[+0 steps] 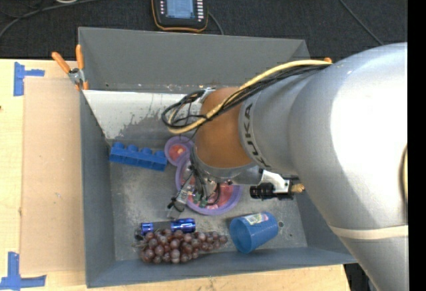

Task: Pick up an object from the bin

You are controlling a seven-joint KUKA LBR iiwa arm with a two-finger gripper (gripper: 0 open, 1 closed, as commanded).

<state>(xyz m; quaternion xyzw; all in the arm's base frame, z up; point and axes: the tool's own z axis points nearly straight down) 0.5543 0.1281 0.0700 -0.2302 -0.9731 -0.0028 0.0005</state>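
Observation:
My gripper (192,192) hangs low in the middle of the bin, over the left edge of a flat purple disc (226,202) that lies on the floor. A smaller purple piece with a pink centre (178,148) sits just behind and left of it. A small shiny blue cylinder (182,224) lies in front of the gripper, with a second one (146,227) further left.
A blue toy brick (137,156) lies at the left. A bunch of dark plastic grapes (178,246) runs along the front wall. A blue cup (253,231) lies on its side at the front right, and a black and white fitting is mounted on the arm.

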